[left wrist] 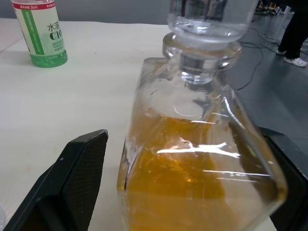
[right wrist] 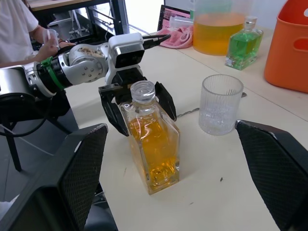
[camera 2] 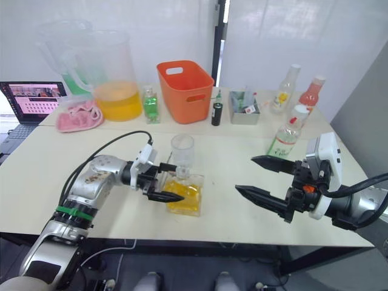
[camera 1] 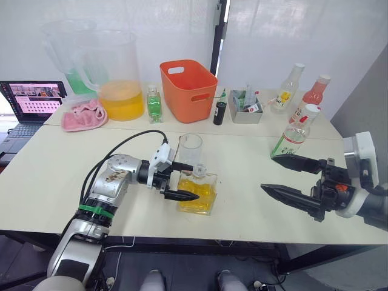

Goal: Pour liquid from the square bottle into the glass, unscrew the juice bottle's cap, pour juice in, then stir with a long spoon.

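The square bottle (camera 1: 197, 191) with yellow liquid stands upright near the table's front edge. My left gripper (camera 1: 193, 180) is open, one black finger on each side of the bottle. In the left wrist view a gap shows between one finger (left wrist: 72, 183) and the glass wall. Just behind the bottle stands the empty glass (camera 1: 190, 150). A thin long spoon (right wrist: 188, 111) lies flat beside the glass. To the right, the juice bottle (camera 1: 295, 136) stands upright with its cap (camera 1: 311, 110) on. My right gripper (camera 1: 268, 173) hovers open in front of it, holding nothing.
Along the back stand two big jugs (camera 1: 118, 79), a small green bottle (camera 1: 154, 104), an orange basket (camera 1: 188, 90), a grey tray (camera 1: 245, 109), a yellow-labelled bottle (camera 1: 286, 91) and a pink-red bottle (camera 1: 312, 97). A pink cloth (camera 1: 83, 115) and a laptop (camera 1: 30, 103) lie left. A person (right wrist: 19, 33) sits off to my left.
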Action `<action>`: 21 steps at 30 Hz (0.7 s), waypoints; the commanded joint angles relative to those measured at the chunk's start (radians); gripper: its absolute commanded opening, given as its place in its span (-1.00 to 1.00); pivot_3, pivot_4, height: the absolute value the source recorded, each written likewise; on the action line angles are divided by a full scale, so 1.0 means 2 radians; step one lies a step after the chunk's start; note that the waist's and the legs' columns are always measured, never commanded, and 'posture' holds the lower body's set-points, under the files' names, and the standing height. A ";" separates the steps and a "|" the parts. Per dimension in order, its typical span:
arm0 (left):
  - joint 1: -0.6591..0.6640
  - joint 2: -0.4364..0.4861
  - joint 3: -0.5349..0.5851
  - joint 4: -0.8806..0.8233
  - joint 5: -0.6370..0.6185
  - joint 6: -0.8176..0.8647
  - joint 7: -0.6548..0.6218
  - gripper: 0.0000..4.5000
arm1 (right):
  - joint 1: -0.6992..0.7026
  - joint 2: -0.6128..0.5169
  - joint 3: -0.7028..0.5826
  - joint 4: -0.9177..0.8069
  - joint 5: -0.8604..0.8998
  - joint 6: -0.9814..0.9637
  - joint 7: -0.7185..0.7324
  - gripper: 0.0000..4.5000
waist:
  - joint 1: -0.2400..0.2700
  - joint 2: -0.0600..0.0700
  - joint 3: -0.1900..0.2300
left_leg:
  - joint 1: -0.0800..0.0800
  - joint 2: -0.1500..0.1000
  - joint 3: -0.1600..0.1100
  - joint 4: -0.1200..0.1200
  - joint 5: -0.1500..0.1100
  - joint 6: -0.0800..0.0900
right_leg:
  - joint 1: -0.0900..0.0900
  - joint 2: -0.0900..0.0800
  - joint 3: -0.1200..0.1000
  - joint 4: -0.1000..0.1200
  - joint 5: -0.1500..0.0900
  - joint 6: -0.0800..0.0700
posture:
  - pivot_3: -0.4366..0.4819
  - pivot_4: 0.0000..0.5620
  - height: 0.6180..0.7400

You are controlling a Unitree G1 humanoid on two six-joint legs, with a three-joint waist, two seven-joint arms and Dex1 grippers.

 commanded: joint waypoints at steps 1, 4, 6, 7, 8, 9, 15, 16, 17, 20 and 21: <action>-0.001 0.006 0.012 -0.066 -0.034 0.059 0.010 0.97 | -0.019 -0.004 0.014 0.008 -0.002 -0.016 0.007 1.00 | 0.000 0.000 0.000 | 0.000 0.000 0.000 0.000 0.000 0.000 | 0.000 0.000 0.000 0.000 0.000 0.000 | -0.05 -0.47 0.62; 0.007 0.004 0.015 -0.090 -0.033 0.069 0.030 0.97 | -0.032 -0.001 0.033 0.017 -0.011 -0.022 0.011 1.00 | 0.000 0.000 0.000 | 0.001 0.000 0.000 0.000 0.000 0.000 | 0.000 0.000 0.000 0.000 0.000 0.000 | -0.05 -0.47 0.62; 0.015 0.003 0.012 -0.090 -0.022 0.056 0.040 0.97 | -0.040 -0.001 0.042 0.021 -0.019 -0.026 0.014 1.00 | 0.001 0.000 0.000 | 0.001 0.000 0.000 0.000 0.000 0.000 | 0.001 0.000 0.000 0.000 0.000 0.000 | -0.05 -0.47 0.62; 0.018 0.003 0.010 -0.088 -0.017 0.049 0.043 0.97 | -0.043 -0.001 0.046 0.022 -0.022 -0.028 0.014 1.00 | 0.001 0.000 0.000 | 0.001 0.000 0.000 0.000 0.000 0.000 | 0.001 0.000 0.000 0.000 0.000 0.000 | -0.05 -0.47 0.62; 0.021 0.001 0.009 -0.084 -0.013 0.042 0.046 0.97 | -0.045 -0.001 0.049 0.023 -0.025 -0.030 0.016 1.00 | 0.001 0.000 0.000 | 0.001 0.000 0.000 0.000 0.000 0.000 | 0.001 0.000 0.000 0.000 0.000 0.000 | -0.05 -0.47 0.62; 0.022 0.000 0.008 -0.080 -0.012 0.037 0.047 0.97 | -0.049 -0.001 0.053 0.025 -0.026 -0.031 0.016 1.00 | 0.001 0.000 0.000 | 0.001 0.000 0.000 0.000 0.000 0.000 | 0.001 0.000 0.000 0.000 0.000 0.000 | -0.05 -0.47 0.62; 0.027 -0.016 0.005 -0.077 -0.003 0.022 0.060 0.73 | -0.058 0.001 0.065 0.029 -0.037 -0.038 0.020 1.00 | 0.001 0.000 0.000 | 0.001 0.000 0.000 0.000 0.000 0.000 | 0.001 0.000 0.000 0.000 0.000 0.000 | -0.05 -0.47 0.62; 0.026 -0.017 0.005 -0.077 -0.002 0.020 0.061 0.61 | -0.060 0.004 0.070 0.028 -0.038 -0.038 0.018 1.00 | 0.001 0.000 0.000 | 0.001 0.000 0.000 0.000 0.000 0.000 | 0.001 0.000 0.000 0.000 0.000 0.000 | -0.05 -0.47 0.62; 0.026 -0.018 0.005 -0.077 -0.002 0.019 0.061 0.46 | -0.061 0.006 0.073 0.028 -0.039 -0.038 0.016 1.00 | 0.001 0.000 0.000 | 0.001 0.000 0.000 0.000 0.000 0.000 | 0.001 0.000 0.000 0.000 0.000 0.000 | -0.05 -0.47 0.62; 0.025 -0.018 0.002 -0.073 0.005 0.006 0.056 0.24 | -0.079 0.013 0.101 0.015 -0.038 -0.025 -0.010 1.00 | 0.001 0.000 0.000 | 0.002 0.000 0.000 0.000 0.000 0.000 | 0.001 0.000 0.000 0.000 0.000 0.000 | -0.05 -0.47 0.62; 0.025 -0.018 0.001 -0.072 0.007 0.002 0.056 0.24 | -0.086 0.017 0.112 0.010 -0.045 -0.026 -0.021 1.00 | 0.001 0.000 0.000 | 0.002 0.000 0.000 0.000 0.000 0.000 | 0.001 0.000 0.000 0.000 0.000 0.000 | -0.05 -0.47 0.62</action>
